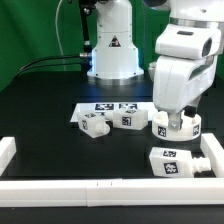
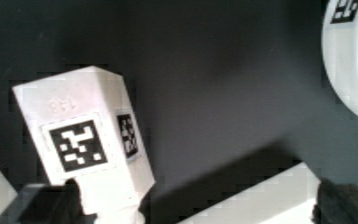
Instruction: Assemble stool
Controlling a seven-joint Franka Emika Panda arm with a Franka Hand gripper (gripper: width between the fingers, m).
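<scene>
We're on the leg pickup: gripper [image 1: 176, 122] spread wide, pinching nothing, hovering at the seat [image 1: 178, 127], with a tagged leg [image 2: 91, 132] lying at 6 o'clock from it; next we'd descend, centre, close.

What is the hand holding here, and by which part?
Nothing. The hand is open, its fingers hovering near a tagged leg on the table without closing on it.
</scene>
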